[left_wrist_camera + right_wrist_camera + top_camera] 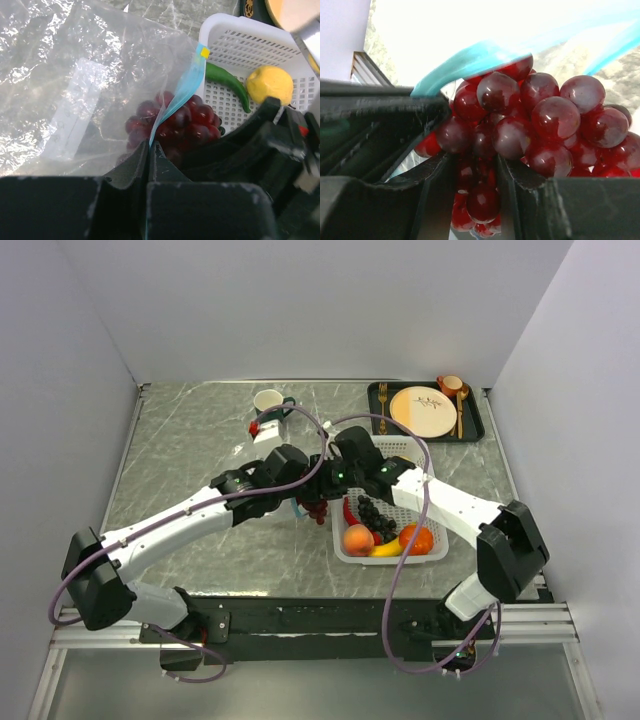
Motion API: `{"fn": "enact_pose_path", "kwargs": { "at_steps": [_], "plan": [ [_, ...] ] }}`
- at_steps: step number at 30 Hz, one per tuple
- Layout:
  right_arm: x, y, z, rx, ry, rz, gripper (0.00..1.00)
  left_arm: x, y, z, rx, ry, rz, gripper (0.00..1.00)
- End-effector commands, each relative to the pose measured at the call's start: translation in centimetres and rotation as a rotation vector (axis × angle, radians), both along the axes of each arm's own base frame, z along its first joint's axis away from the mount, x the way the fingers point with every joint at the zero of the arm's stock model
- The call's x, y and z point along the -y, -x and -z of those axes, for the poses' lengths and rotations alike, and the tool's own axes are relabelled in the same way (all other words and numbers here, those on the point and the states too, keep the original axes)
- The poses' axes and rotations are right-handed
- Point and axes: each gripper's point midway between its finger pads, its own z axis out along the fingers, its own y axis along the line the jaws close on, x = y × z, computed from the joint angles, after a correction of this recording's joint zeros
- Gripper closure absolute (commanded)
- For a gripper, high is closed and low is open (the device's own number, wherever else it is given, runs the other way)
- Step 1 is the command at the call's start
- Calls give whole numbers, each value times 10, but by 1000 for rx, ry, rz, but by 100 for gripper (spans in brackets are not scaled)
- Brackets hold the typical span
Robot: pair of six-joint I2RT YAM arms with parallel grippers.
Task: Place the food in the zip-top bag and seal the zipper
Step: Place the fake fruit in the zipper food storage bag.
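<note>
The clear zip-top bag [75,75] lies crumpled on the table left of the basket. My left gripper [151,145] is shut on its teal zipper [187,85], holding that edge up. My right gripper [474,162] is opening around a red grape bunch [520,120] at the bag's mouth, just under the zipper [470,60]. In the left wrist view part of the grape bunch [185,122] shows through the clear plastic. From above, both grippers meet at the grape bunch [316,510], left of the basket.
The white mesh basket [425,455] holds a dark grape bunch [375,515], peach [357,538], orange [417,538], banana [388,550], red chili [349,510], green pepper [227,80] and lemon [270,84]. A black tray [476,420] with plate and a mug [268,400] stand at the back.
</note>
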Motion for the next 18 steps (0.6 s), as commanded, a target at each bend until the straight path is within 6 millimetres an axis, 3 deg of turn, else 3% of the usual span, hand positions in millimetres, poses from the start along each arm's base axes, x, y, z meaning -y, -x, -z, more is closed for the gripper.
{"fn": "enact_pose_path", "kwargs": {
  "at_steps": [1, 4, 7, 9, 11, 15, 18],
  "plan": [
    [-30, -14, -26, 34, -103, -41, 59, 11, 8, -14, 13, 87, 52, 99],
    [-37, -7, -20, -13, -163, -63, 54, 12, 9, -16, 18, 107, 58, 99],
    [-38, -6, -20, -18, -178, -57, 43, 11, 10, -14, 12, 100, 52, 99],
    [-34, -5, -18, -4, -178, -47, 39, 6, 9, -12, 6, 81, 32, 99],
    [-26, -10, -20, 21, -147, -5, 29, 5, 9, -12, 4, 74, 24, 99],
    [-15, -14, -25, 65, -138, 36, 26, 5, 7, -10, 1, 65, 21, 99],
    [-1, -23, -30, 99, -102, 123, 25, 5, 6, 1, -30, 31, 7, 99]
  ]
}}
